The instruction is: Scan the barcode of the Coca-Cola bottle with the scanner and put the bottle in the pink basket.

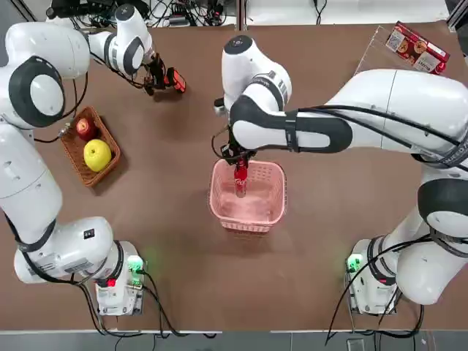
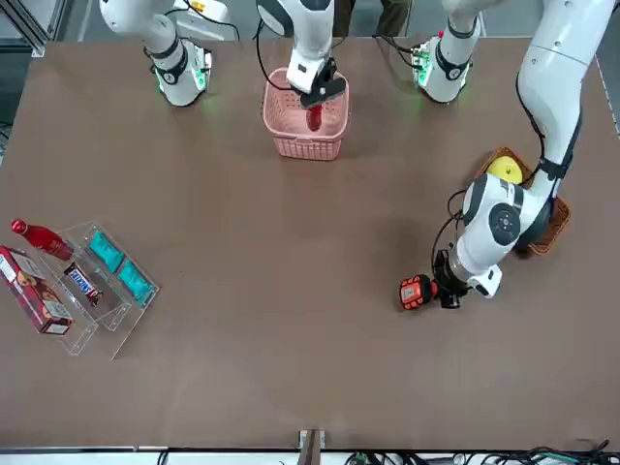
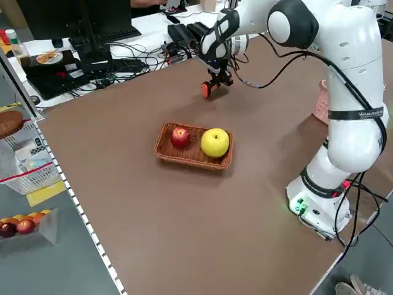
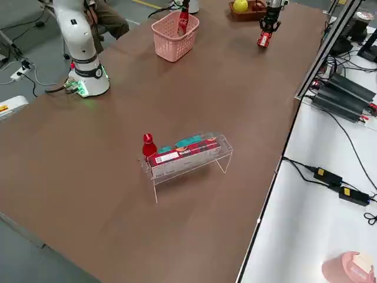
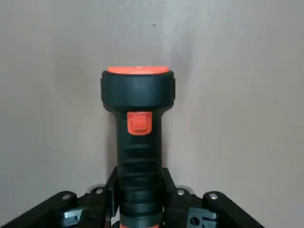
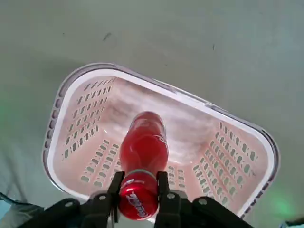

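1. Right gripper [image 6: 139,179] clamped on the bottle [image 6: 144,147], right at the basket's mouth!
2. Beneath it, the pink basket [image 1: 252,208], our clock's centre, twelve pointing away from the robot.
3. Out at eleven, left gripper [image 5: 141,175] squeezes the scanner [image 5: 138,142].
4. Ten o'clock: fruit tray [image 1: 76,152].
5. Between one and two: clear rack [image 4: 191,164], twin bottle [image 4: 149,146], red box [image 1: 417,48].

soft, even brightness, with faint shadows on the brown tabletop [image 1: 190,292].
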